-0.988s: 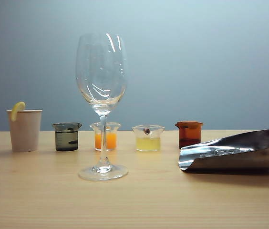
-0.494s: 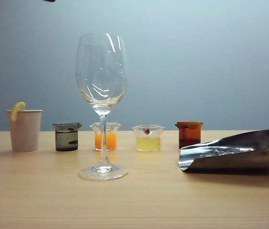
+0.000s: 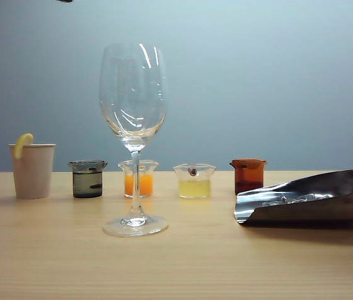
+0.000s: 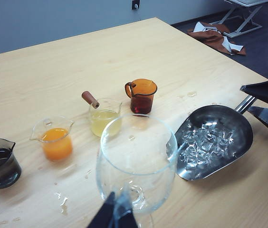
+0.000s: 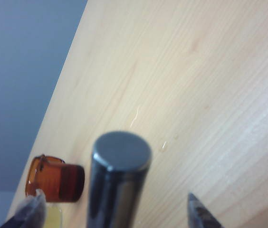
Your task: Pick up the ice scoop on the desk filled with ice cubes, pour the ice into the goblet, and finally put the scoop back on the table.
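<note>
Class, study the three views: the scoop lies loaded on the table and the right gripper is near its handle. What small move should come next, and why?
Probably closing the right gripper on the handle of the ice scoop. Its fingers stand open on either side of the handle end, not gripping it yet. The scoop lies on the table with the ice cubes inside, and the goblet stands empty.

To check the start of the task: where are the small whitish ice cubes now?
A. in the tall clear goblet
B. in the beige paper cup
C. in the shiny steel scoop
C: the ice cubes lie in the shiny steel scoop on the table; the goblet is empty.
</note>
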Motion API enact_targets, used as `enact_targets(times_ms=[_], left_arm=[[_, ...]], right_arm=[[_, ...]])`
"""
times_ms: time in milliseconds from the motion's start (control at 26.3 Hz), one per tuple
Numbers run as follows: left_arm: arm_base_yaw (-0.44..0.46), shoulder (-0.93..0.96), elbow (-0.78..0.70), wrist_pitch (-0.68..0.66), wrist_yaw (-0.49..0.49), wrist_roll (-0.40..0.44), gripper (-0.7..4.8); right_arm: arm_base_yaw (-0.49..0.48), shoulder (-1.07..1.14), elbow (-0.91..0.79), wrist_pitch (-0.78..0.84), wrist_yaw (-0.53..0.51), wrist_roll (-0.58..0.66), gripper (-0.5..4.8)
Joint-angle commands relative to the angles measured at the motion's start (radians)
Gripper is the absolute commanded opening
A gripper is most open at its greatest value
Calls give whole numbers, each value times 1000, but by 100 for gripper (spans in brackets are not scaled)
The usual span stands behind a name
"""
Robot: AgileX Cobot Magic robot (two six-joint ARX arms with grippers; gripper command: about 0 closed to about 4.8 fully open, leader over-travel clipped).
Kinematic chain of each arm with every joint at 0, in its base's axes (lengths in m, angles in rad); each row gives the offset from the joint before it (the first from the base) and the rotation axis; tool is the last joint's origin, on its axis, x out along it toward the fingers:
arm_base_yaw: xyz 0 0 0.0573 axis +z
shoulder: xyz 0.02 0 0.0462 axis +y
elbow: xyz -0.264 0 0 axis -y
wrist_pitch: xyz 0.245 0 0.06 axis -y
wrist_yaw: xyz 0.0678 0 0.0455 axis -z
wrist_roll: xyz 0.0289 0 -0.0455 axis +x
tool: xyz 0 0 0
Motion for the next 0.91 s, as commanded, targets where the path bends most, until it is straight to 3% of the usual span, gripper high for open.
enact_targets(times_ms=[38, 608, 722, 798, 912], left_arm=[[-1, 0, 4, 12, -2, 4, -5], [-1, 1, 4, -8, -3, 5, -5], [-1, 1, 4, -8, -3, 5, -5], [-1, 1, 4, -8, -3, 5, -5], [-1, 1, 4, -8, -3, 5, -5]], right_arm=[[-1, 30, 3, 80, 19, 22, 377], [0, 216, 127, 150, 30, 66, 354], [0, 216, 127, 163, 30, 66, 243], [0, 216, 126, 162, 30, 66, 115], [0, 216, 127, 160, 31, 65, 81]])
